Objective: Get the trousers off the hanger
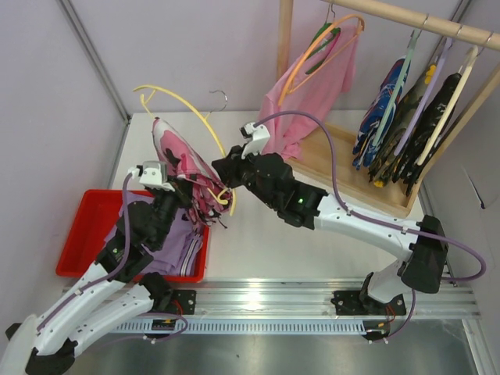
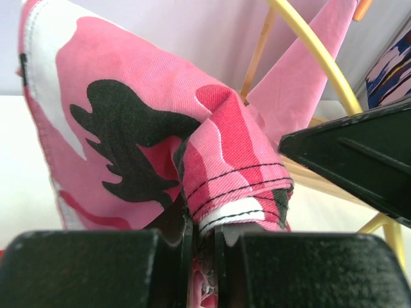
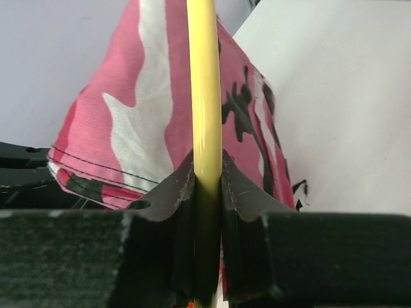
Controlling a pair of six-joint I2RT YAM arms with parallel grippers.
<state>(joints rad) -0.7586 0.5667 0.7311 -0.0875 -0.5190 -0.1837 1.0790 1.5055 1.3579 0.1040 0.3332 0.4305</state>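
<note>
The pink camouflage trousers [image 1: 183,168] hang bunched above the table's left half, draped over the yellow hanger [image 1: 199,117], whose arch rises up and back to a small metal hook. My left gripper [image 1: 190,195] is shut on a stitched hem of the trousers [image 2: 212,160], the cloth pinched between its jaws. My right gripper [image 1: 226,176] is shut on the lower arm of the hanger [image 3: 204,90], the yellow rod clamped between its pads. The trousers [image 3: 135,128] lie behind that rod. Both grippers sit close together, almost touching.
A red tray [image 1: 82,234] at the left front holds a folded lilac cloth [image 1: 181,246]. At the back right, a wooden rack [image 1: 367,168] carries a plain pink garment [image 1: 312,86] on an orange hanger and several dark patterned garments [image 1: 410,125].
</note>
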